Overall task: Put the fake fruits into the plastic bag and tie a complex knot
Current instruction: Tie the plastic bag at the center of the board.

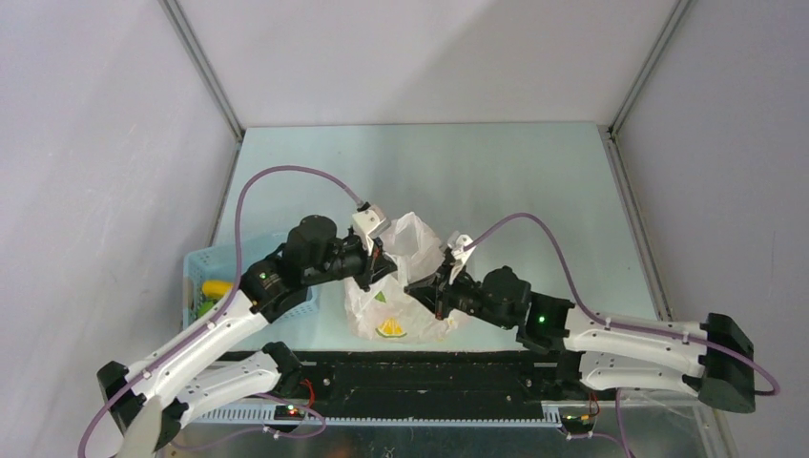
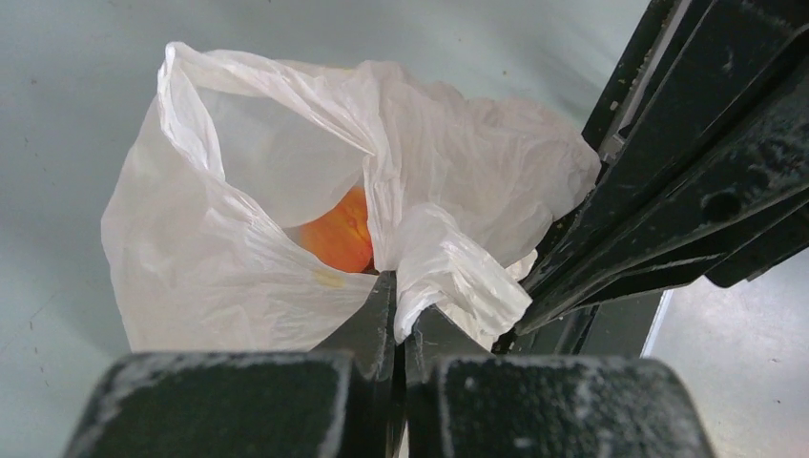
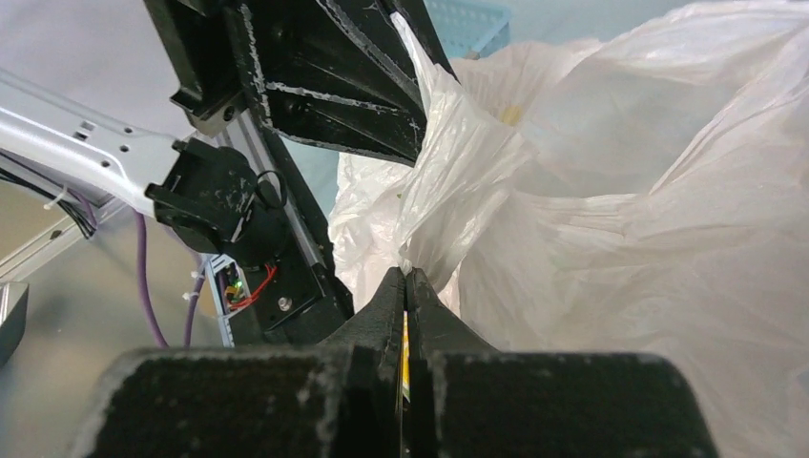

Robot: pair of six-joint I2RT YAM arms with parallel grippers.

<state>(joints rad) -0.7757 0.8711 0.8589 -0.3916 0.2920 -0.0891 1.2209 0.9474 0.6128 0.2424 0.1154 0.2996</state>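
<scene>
Sitting near-centre, the bag (image 1: pixel 367 310) was held from both sides: the left gripper (image 2: pixel 399 307) pinched a fold at its left, the right gripper (image 3: pixel 405 286) pinched plastic at its right, jaws pressed together. An orange fruit (image 2: pixel 339 234) lay inside.

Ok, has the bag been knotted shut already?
No, in the left wrist view the plastic bag gapes open at its mouth, with an orange fruit visible inside.
</scene>
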